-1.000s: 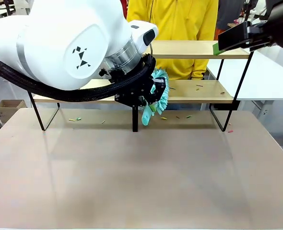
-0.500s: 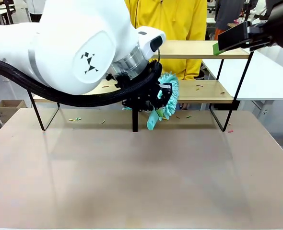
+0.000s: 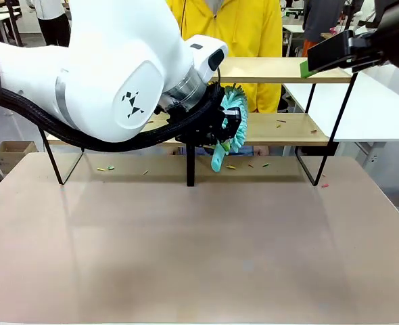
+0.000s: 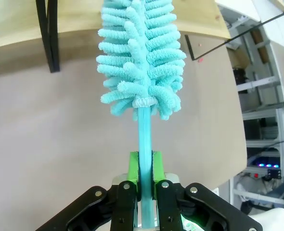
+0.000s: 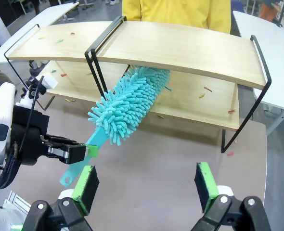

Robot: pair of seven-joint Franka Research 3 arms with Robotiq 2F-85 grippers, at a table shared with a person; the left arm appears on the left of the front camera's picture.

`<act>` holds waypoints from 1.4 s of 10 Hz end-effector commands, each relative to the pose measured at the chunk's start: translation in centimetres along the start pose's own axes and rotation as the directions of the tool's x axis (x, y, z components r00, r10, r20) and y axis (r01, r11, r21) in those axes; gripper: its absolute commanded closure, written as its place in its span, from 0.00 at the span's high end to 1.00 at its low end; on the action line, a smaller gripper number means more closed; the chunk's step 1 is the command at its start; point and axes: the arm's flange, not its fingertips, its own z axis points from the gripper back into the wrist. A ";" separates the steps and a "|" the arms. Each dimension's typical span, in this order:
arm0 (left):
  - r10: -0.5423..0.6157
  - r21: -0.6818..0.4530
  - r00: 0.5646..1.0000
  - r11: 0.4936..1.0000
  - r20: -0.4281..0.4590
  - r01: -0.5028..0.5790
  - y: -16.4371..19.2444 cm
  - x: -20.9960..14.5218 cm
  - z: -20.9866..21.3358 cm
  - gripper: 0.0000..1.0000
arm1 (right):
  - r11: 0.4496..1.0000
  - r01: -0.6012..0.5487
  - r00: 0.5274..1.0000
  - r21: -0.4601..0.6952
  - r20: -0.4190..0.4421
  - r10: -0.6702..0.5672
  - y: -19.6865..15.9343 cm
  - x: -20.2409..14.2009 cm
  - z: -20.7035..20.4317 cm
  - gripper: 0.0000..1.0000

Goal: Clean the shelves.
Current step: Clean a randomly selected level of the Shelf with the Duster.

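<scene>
The shelves are two long light-wood boards, an upper board and a lower one, on a thin black frame. My left gripper is shut on the flat handle of a teal fluffy duster. The duster's head lies between the two boards, just right of the black centre upright. High at the right end of the upper board, my right gripper stands open with nothing between its green pads.
Small coloured scraps lie on the lower board and on the grey-brown tabletop. A person in a yellow top stands behind the rack. White tables stand to the right.
My left arm has shifted right and turned. The duster head has shifted a little up and to the right, still standing over the lower board. The right gripper has stayed put.
</scene>
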 end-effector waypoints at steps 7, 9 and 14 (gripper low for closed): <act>0.061 0.132 0.993 0.988 0.103 -0.074 -1.7 1.9 -4.4 0.12 | 1.000 0.004 1.000 -0.002 0.003 -0.004 0.0 0.0 0.0 1.00; 0.055 0.133 0.998 0.989 0.027 -0.058 -2.2 2.2 -5.6 0.12 | 1.000 0.004 1.000 -0.002 0.003 -0.004 0.0 0.0 0.0 1.00; 0.039 0.119 0.998 0.992 -0.044 -0.034 -4.7 3.1 -8.3 0.12 | 1.000 0.004 1.000 -0.002 0.003 -0.004 0.0 0.0 0.0 1.00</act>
